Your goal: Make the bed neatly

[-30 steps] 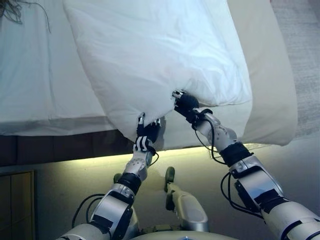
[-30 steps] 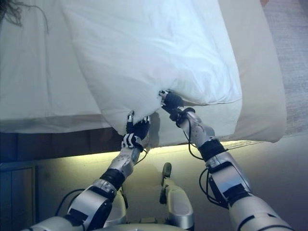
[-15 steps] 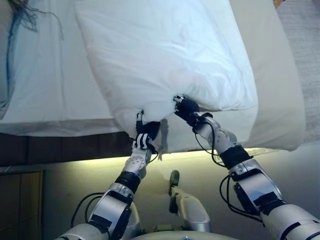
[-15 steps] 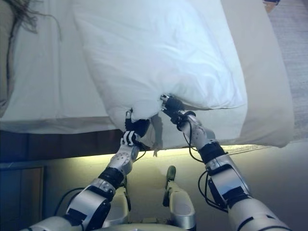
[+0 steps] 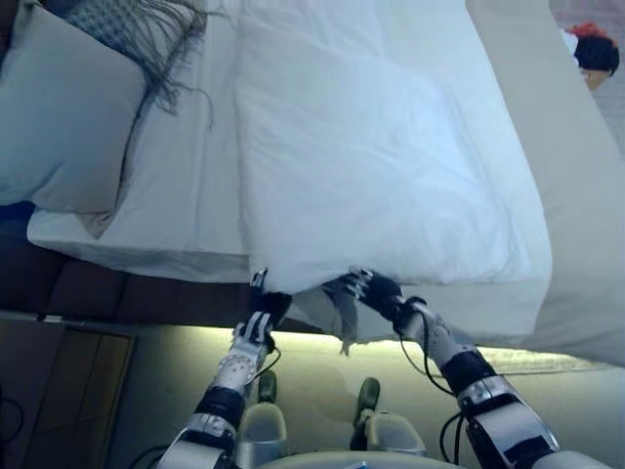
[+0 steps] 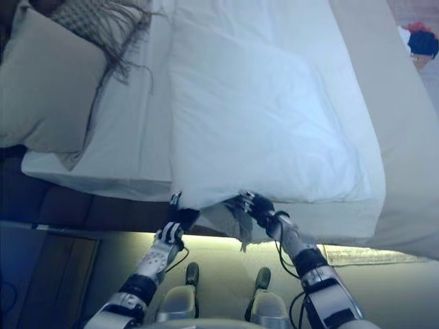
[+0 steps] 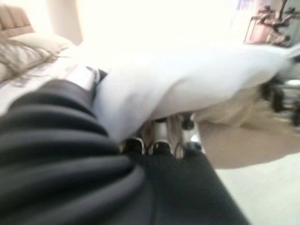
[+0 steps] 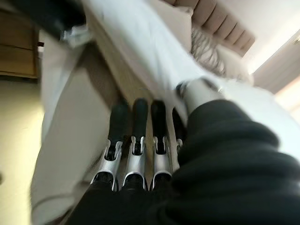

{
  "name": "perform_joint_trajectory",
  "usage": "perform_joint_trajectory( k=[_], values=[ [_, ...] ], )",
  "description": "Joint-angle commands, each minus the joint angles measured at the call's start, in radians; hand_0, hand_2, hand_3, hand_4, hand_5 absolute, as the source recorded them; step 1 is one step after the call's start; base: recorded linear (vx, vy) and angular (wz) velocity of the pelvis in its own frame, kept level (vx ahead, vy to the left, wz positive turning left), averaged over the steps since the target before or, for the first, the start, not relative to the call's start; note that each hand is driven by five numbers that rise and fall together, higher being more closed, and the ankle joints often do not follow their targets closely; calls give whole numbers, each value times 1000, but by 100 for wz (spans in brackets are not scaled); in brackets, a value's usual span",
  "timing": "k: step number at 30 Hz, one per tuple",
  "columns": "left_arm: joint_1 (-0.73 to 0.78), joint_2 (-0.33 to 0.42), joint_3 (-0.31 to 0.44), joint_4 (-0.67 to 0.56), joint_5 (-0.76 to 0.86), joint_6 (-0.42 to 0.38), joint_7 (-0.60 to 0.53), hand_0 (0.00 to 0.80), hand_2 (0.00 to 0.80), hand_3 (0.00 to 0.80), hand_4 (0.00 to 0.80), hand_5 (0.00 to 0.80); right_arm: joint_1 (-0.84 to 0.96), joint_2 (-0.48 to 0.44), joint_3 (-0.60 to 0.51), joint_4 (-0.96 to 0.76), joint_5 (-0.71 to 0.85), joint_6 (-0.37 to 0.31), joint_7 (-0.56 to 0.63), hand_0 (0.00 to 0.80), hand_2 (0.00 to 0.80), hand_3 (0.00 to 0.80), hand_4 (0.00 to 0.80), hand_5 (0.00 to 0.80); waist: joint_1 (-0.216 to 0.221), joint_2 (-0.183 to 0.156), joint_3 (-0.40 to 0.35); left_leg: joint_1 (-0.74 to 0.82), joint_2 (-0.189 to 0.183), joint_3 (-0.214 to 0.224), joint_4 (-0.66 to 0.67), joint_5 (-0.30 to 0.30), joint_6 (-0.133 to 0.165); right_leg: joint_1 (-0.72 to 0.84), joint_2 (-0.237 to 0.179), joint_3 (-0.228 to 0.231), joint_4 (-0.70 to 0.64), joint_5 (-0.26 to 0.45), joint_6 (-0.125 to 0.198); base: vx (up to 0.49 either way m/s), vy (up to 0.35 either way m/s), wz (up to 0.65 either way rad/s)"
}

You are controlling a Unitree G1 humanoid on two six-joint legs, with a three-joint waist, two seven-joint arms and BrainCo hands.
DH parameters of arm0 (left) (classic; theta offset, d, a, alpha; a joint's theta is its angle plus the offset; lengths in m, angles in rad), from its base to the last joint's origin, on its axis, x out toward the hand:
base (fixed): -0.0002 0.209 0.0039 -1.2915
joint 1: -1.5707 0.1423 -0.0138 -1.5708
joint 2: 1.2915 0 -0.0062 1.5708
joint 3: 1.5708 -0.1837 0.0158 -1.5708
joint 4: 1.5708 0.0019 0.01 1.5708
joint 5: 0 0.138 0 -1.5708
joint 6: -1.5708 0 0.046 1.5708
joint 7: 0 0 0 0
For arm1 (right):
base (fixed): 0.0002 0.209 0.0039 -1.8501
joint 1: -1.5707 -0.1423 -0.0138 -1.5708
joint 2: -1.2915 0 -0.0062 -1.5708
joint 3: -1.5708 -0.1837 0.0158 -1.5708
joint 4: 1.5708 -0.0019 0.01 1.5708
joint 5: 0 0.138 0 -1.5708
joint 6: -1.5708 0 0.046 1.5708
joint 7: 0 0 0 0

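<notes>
Two hands at work: both at the near edge of the bed, each on the hem of the white duvet [image 5: 381, 166].
Left hand [image 5: 262, 311]: at the duvet's near left corner; its wrist view shows white cloth pinched between thumb and fingers [image 7: 157, 140], so it reads as closed on the cloth.
Right hand [image 5: 376, 289]: further along the same hem; its fingers [image 8: 138, 126] lie fairly straight under the cloth with the thumb on the other side, the hand opening at the edge.
Duvet position: spread over the middle of the mattress [image 5: 166, 210], its near corner hanging just past the bed edge between the hands; a loose flap droops there.
Pillow [image 5: 63, 117]: at the head end, to the robot's left, well apart from the duvet.
Fringed throw [image 5: 146, 39]: bunched beside the pillow, its tassels trailing onto the sheet.
Beige cover [image 5: 576, 225]: along the robot's right side of the bed, partly under the duvet.
Done, by judgement: duvet laid roughly flat, few large wrinkles.
Left, by judgement: square the duvet to the mattress, tidy the drooping corner, straighten throw and pillow.
</notes>
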Motion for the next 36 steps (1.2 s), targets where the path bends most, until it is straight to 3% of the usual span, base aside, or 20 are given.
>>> perform_joint_trajectory(
  k=[1,9,16,24,27,30,36],
  values=[
    [44,88,67,-1,10,12,-141,800,800,800,800,800,30,-15,-92,63,-22,-19,23,0,0,0,0,0,74,-26,-116,-21,-47,-19,-8,24,49,23,-72,0,51,3,30,57,87,14],
    [195,119,234,56,29,65,-252,800,800,800,800,800,115,-13,-160,263,-98,7,112,0,0,0,0,0,140,-13,-160,1,-65,-47,-8,21,61,71,-84,-38,34,5,37,39,94,18],
    [280,162,259,141,195,130,-333,800,800,800,800,800,147,-7,-196,345,-101,11,137,0,0,0,0,0,175,4,-177,3,-78,-63,-8,21,72,86,-96,-69,43,0,44,28,75,14],
    [325,227,365,302,206,164,-212,800,800,800,800,800,132,-26,-226,399,-106,-14,158,0,0,0,0,0,192,14,-186,1,-87,-72,-8,16,73,93,-106,-89,43,-6,48,0,36,3],
    [308,234,439,360,181,153,-167,800,800,800,800,800,122,-27,-244,433,-109,-23,169,0,0,0,0,0,195,11,-192,3,-89,-72,-8,13,74,95,-108,-92,45,-9,48,0,0,0],
    [298,234,478,360,171,143,-182,800,800,800,800,800,118,-24,-262,456,-97,-31,160,0,0,0,0,0,201,7,-192,2,-92,-79,-8,11,77,96,-109,-97,48,-11,45,-17,6,10],
    [290,210,487,350,199,105,-165,800,800,800,800,800,132,-27,-309,496,-106,-27,158,0,0,0,0,0,205,3,-195,3,-96,-91,-8,9,79,97,-107,-102,48,-12,43,-12,3,22]
  ],
)
